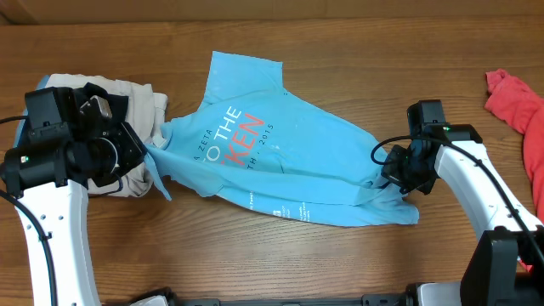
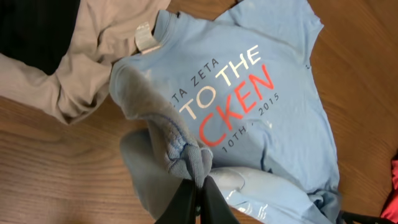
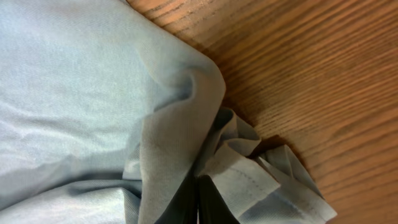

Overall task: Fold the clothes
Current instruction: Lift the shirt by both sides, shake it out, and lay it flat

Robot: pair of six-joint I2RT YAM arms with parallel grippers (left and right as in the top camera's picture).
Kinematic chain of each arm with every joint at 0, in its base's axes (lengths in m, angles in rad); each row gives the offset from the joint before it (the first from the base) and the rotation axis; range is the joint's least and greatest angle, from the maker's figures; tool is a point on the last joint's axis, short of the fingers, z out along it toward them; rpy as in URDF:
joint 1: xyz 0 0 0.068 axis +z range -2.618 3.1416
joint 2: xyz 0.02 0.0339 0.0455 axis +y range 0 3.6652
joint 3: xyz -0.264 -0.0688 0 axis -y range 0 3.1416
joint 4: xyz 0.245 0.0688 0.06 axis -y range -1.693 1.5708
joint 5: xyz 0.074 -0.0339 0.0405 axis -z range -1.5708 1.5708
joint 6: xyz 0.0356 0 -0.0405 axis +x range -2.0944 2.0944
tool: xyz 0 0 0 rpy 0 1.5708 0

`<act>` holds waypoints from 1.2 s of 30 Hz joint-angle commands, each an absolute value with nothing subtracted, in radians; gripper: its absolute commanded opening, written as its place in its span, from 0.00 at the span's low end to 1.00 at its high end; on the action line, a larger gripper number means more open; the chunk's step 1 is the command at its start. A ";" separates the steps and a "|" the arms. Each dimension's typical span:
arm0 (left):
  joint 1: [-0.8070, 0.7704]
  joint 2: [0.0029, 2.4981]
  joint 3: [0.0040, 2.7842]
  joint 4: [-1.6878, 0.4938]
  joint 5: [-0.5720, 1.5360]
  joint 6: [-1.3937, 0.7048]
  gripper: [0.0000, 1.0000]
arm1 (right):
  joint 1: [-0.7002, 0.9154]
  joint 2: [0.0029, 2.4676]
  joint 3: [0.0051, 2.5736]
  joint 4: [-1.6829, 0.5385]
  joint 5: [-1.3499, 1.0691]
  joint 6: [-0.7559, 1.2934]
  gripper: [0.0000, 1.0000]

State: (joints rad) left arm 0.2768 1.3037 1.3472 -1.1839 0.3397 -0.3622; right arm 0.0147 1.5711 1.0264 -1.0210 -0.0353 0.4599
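Observation:
The clothes, a sky-blue T-shirt (image 1: pixel 280 161) with coral and white lettering, lie stretched across the middle of the table, rumpled along the lower edge. My left gripper (image 1: pixel 146 151) is shut on a bunched fold at the shirt's left end; in the left wrist view that grey-blue fold (image 2: pixel 186 152) is pinched between the black fingers (image 2: pixel 214 205). At the right end my right gripper (image 1: pixel 398 177) is shut on the hem; the right wrist view shows the stitched hem (image 3: pixel 239 177) crumpled around the closed fingers (image 3: pixel 186 202).
Folded beige and black garments (image 1: pixel 136 106) sit under and behind the left arm. A coral-red garment (image 1: pixel 518 106) lies at the far right edge. Bare wood tabletop (image 1: pixel 255 263) surrounds the shirt.

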 commanded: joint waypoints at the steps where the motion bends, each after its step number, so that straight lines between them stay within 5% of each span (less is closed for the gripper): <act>1: 0.278 1.303 1.357 -1.108 0.361 -0.336 0.04 | -0.003 1.566 1.144 -1.060 0.028 0.467 0.04; 10: 0.278 1.301 1.557 -0.922 0.447 -0.337 0.04 | -0.101 1.566 1.850 -1.340 0.061 0.384 0.04; 22: 0.300 1.284 2.050 -0.992 0.544 -0.369 0.04 | -0.115 1.560 2.585 -1.589 0.158 0.359 0.04; 36: 0.405 1.301 2.115 -1.090 0.500 -0.382 0.04 | -0.178 1.620 2.757 -1.537 0.205 0.366 0.04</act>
